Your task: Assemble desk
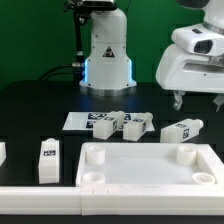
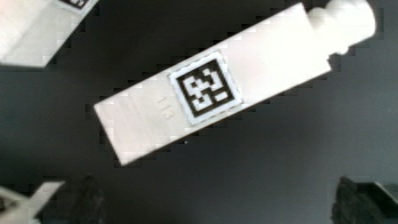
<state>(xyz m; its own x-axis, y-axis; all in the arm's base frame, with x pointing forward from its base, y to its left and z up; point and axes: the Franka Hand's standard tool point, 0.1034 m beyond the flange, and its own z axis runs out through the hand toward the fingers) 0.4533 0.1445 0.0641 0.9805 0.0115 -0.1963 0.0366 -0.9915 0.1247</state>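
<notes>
Desk slab [image 1: 140,166] lies flat on the counter [image 1: 30,105], sockets up. Every socket in view is empty, so no step looks done.

Left of slab: lying leg [image 1: 48,160], apart from it.
Behind slab: paired legs [image 1: 105,124] lying partly on the marker board [image 1: 75,120]; further right, end leg [image 1: 182,130].
Above slab's right rear: pincer [image 1: 198,100], spread wide, holding nothing.

Left to do, by my reckoning: seat all legs.

Exterior view alone gives slab and layout. Wrist view alone shows a tagged leg [image 2: 205,90] lying under the open pincer, untouched; probably the end leg.
</notes>
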